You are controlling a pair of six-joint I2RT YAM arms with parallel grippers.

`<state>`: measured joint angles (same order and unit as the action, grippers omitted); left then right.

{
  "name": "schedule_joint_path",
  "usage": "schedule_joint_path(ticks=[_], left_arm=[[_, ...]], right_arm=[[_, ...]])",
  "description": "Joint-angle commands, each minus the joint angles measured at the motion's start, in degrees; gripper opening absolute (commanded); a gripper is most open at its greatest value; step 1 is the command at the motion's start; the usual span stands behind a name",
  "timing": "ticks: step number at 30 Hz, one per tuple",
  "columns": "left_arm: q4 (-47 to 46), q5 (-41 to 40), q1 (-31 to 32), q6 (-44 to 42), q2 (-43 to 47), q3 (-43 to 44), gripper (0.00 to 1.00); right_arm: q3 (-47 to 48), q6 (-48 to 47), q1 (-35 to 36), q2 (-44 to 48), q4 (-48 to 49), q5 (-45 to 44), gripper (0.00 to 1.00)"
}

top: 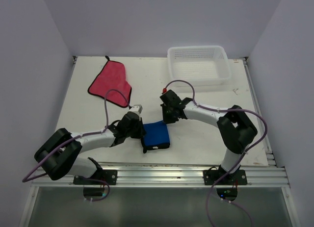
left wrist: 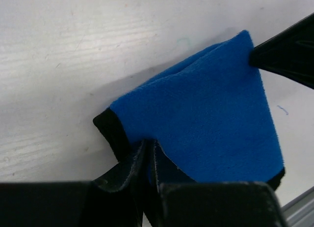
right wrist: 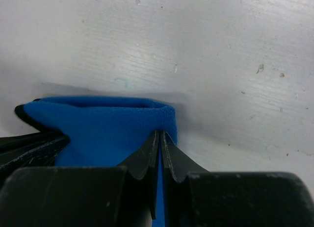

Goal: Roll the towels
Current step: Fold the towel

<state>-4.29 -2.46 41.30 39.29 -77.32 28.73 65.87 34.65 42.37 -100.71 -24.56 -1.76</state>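
Now left fingers (left wrist: 128, 164) and right fingers (right wrist: 145, 156) each clamp nearly closed on the blue towel's (top: 157, 135) edges.

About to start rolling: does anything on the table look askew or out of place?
Nothing spilled or damaged. The pink towel lies skewed at the far left, its outline uneven, not square. The blue towel is doubled over, pinched by the left arm's fingers and right arm's fingers.

The right gripper (right wrist: 160, 135) pinches the blue towel (right wrist: 98, 125) at its folded edge — jaws nearly together — over the white table (right wrist: 206, 50).
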Motion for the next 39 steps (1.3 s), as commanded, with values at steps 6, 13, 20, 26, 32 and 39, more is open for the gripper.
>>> schedule_joint_path(ticks=[6,13,20,26,32,39], left_arm=[[-3.4,-2.6,0.2,-0.7,-2.1,-3.6,0.06],[-2.5,-2.6,0.3,0.3,0.8,-4.8,0.06],[-2.6,-2.3,0.3,0.9,2.1,-5.3,0.06],[-2.9,-2.0,0.4,1.1,2.5,-5.4,0.06],[-3.2,-2.0,0.5,1.0,2.7,-5.0,0.06],[-3.4,-2.0,0.7,0.9,2.7,-4.9,0.06]], right_arm=[[-1.1,-1.0,0.0,-5.6,2.8,-0.3,0.08],[1.0,-1.8,0.0,-3.5,0.7,-1.2,0.11],[5.5,-3.4,0.1,4.3,-4.8,-3.5,0.26],[1.6,-2.4,0.3,9.6,-4.3,0.1,0.15],[-4.6,-0.3,3.7,12.9,-2.4,1.3,0.11],[-9.3,1.5,7.5,12.5,-0.2,1.1,0.09]])
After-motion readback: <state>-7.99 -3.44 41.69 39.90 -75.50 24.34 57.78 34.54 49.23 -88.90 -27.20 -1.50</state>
